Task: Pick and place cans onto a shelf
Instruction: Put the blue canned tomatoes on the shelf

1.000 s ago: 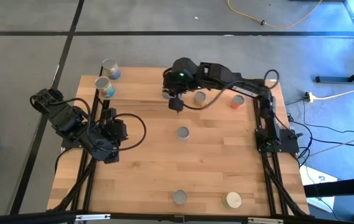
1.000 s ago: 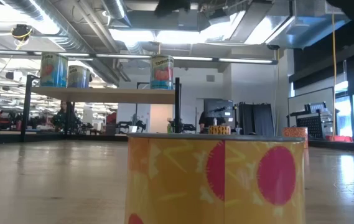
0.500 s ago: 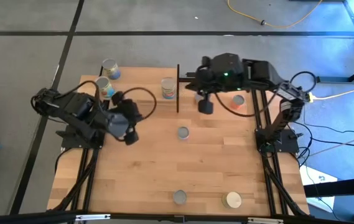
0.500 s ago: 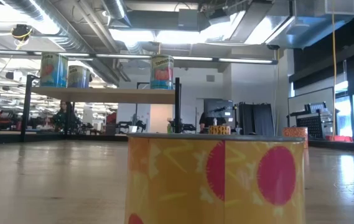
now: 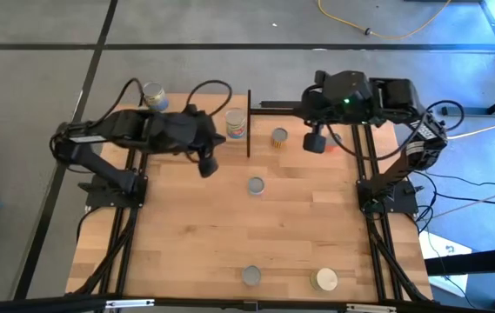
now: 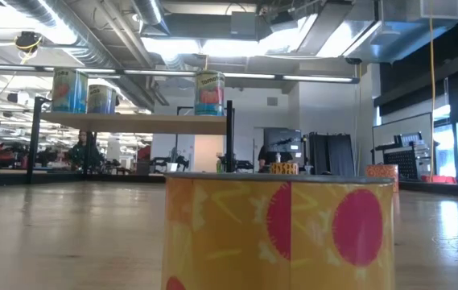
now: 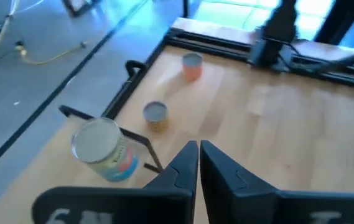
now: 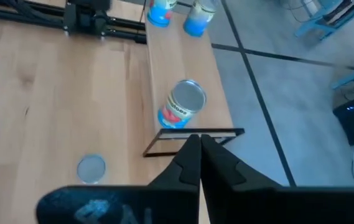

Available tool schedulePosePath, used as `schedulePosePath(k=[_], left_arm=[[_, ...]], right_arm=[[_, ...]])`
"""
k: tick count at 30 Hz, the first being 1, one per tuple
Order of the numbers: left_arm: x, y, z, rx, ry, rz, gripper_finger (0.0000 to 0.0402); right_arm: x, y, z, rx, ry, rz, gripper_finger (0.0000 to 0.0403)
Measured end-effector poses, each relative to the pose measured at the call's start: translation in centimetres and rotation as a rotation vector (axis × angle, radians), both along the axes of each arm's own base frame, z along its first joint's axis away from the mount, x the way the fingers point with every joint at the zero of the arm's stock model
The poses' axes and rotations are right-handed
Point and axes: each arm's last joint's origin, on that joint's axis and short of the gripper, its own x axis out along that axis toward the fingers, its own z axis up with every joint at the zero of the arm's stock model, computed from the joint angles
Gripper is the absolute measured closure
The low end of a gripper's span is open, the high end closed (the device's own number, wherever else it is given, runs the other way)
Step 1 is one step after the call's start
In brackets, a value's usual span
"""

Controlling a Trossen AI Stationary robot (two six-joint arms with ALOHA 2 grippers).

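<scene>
Light-wood shelf point(image 6: 132, 122) carrying three cans, with both grippers closed and empty above the table.

In the low view, two blue-labelled cans point(image 6: 69, 90) stood together near one end of the shelf and a can with a red-and-blue label point(image 6: 209, 93) stood beside the black post point(image 6: 229, 135) at the other end. In the high view, the left gripper point(image 5: 208, 165) hung over the tabletop point(image 5: 230, 235) just beside the shelf, its fingers point(image 7: 186, 163) pressed together on nothing. The right gripper point(image 5: 315, 143) hovered near the far edge, just beside a silver-topped can point(image 5: 279, 136), its fingers point(image 8: 192, 158) likewise together and holding nothing. Another silver-topped can point(image 5: 256, 185) stood at mid-table. At the near edge stood a third silver-topped can point(image 5: 251, 276) and a cream-topped can point(image 5: 326, 279), well apart from both grippers.
</scene>
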Motion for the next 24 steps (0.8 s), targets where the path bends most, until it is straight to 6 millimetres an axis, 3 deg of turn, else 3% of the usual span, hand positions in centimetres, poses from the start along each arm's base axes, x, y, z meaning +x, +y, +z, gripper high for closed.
schedulePosePath(k=[5,13,24], left_arm=[[2.7,1.4,-2.1,-0.002,0.088,0.053,0.0399],[7.2,1.6,-6.0,-0.005,0.201,0.061,0.0401],[11.2,3.1,-9.5,0.118,0.233,0.216,0.0401]], right_arm=[[-2.0,0.0,0.5,-0.026,0.023,-0.035,0.0394],[-4.9,0.1,1.3,-0.043,0.018,-0.056,0.0397],[-6.3,0.2,1.9,-0.048,-0.010,-0.063,0.0392]])
